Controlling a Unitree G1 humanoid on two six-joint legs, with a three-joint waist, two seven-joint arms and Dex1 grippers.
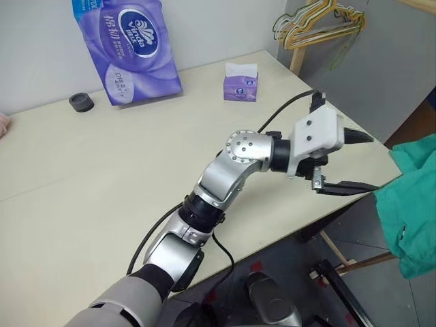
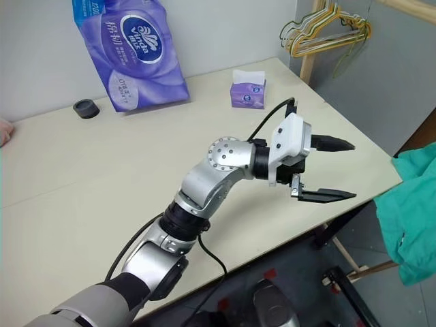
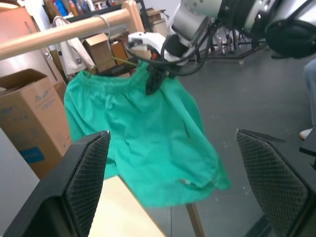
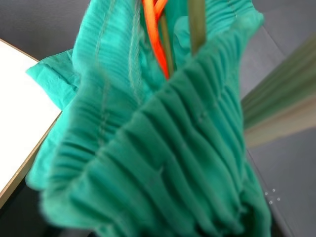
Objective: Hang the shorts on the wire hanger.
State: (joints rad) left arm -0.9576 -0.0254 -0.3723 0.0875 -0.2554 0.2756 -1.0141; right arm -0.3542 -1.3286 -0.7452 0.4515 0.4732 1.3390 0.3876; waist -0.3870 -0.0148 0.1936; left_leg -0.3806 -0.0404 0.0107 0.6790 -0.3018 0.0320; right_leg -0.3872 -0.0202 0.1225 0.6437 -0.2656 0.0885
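Left wrist view shows the shorts hanging spread below a wooden rail, off the right edge of the worktop, with the gathered waistband up and a small white mark near the lower hem. The right pincer sits at the waistband; I cannot tell whether its fingers are clamped on the fabric or already letting go. In the right wrist view the pleated waistband fills the near field, and thin orange and green hanger wires run up through it, so a hanger seems to be inside the waist; whether the pale wire hanger is among them I cannot tell.

The left pincer hovers above the right near corner of the worktop, fingers wide apart and empty, pointing level toward the shorts, apart from them.

The task looks close to done. To finish the step well, the right pincer should release only once the waistband rests evenly on the wire, then back away straight so no finger snags the elastic. The left pincer can stay ready to steady the hem.

Farther off stand a purple tissue pack, a small tissue box and a rack of spare hangers.
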